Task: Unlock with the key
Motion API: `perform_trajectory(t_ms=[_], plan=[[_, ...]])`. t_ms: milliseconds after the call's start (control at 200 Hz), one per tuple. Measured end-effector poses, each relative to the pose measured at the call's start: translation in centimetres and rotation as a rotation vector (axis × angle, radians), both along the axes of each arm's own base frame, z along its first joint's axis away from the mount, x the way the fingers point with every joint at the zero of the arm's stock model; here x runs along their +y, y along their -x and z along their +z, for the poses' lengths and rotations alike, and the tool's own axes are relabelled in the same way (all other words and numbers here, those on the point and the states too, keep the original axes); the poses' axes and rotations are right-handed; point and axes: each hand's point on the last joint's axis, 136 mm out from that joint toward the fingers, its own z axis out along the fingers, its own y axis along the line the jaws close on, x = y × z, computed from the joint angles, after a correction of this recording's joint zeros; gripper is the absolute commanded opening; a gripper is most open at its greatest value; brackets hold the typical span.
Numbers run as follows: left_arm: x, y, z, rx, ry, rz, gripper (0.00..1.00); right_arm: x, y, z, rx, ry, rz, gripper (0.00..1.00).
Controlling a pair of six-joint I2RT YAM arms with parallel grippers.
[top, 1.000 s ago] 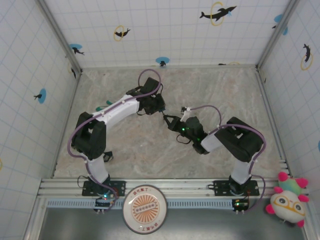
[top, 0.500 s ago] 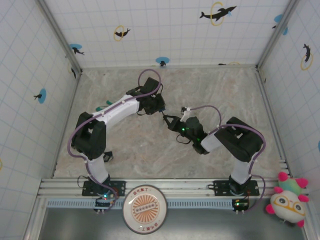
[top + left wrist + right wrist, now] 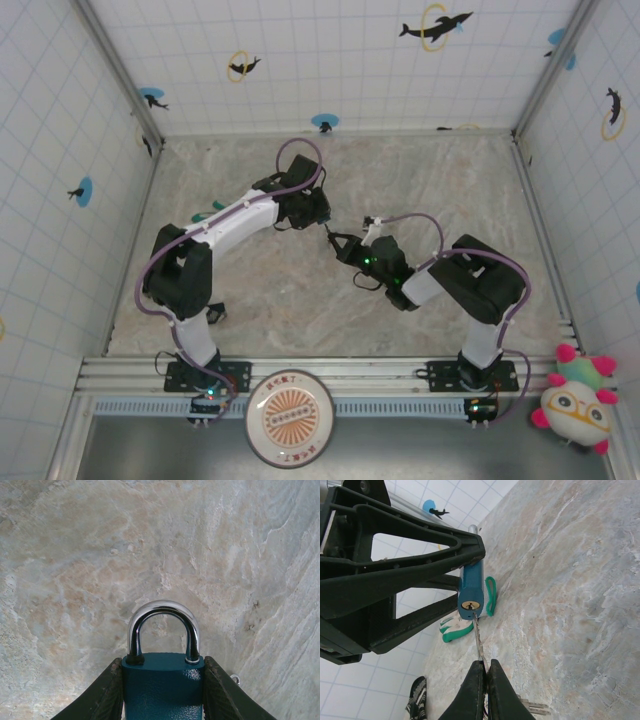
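Left pincer: clamped on teal-blue metal padlock, near centre of marble-patterned table. Right pincer: closed on thin silver key, tip just beside brass keyhole at 11 o'clock. Advice: align blade with slot, seat fully, then turn.
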Motion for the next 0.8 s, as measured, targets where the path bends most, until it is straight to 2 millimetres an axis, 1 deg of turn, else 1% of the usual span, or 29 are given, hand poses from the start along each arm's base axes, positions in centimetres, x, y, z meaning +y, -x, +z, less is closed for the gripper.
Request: perform_trajectory(t_ms=[250, 455, 801], plan=[[-0.01, 0.00, 0.00, 0.000, 0.000, 0.000, 0.18, -0.37, -0.36, -0.20, 0.005, 0.007, -0.011, 0.00], [0.04, -0.04, 0.00, 0.000, 0.000, 0.001, 0.18, -0.18, -0.65, -0.07, 0.008, 0.008, -0.007, 0.00], [0.02, -0.03, 0.01, 0.000, 0.000, 0.001, 0.18, 0.22, -0.28, -0.16, 0.010, 0.013, 0.007, 0.00]])
